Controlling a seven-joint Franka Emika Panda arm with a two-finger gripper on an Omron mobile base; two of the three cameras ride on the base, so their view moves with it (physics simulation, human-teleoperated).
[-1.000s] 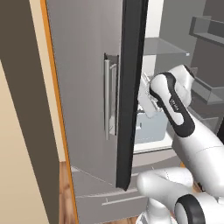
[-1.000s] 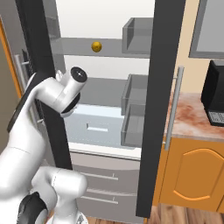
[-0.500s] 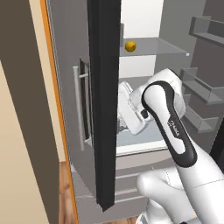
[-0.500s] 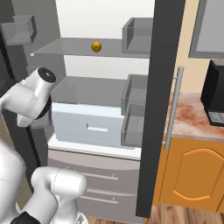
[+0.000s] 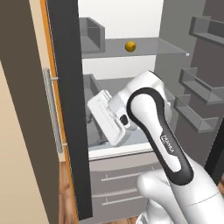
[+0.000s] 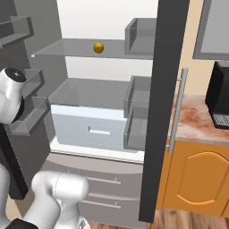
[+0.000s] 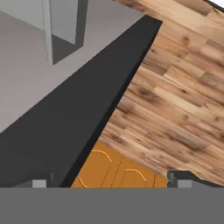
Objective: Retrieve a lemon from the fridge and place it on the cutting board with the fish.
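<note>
The fridge point(image 6: 85, 91) stands with both doors swung open, white inside with grey glass shelves. A small yellow-orange lemon point(image 5: 129, 46) point(image 6: 98, 47) lies alone on the upper shelf. My hand point(image 5: 107, 117) hangs in front of the lower shelves, well below the lemon, pointing at the left door's dark edge point(image 5: 68, 109). In the hand view my gripper point(image 7: 109, 183) is open with nothing between its fingertips point(image 7: 40, 183), looking down along that door edge at the floor. The cutting board and the fish are out of view.
The right door point(image 6: 163, 112) stands edge-on between the fridge and an orange cabinet point(image 6: 197, 183) with a marbled counter point(image 6: 194, 123) and a black coffee machine point(image 6: 220, 96). Grey door bins point(image 5: 197, 87) line the open doors. A white crisper drawer point(image 6: 96, 129) and grey drawers point(image 6: 103, 188) sit below.
The left fridge door has swung further open and my hand has moved left with it. The lemon and shelves now show in the left base view. The jaws stayed open.
</note>
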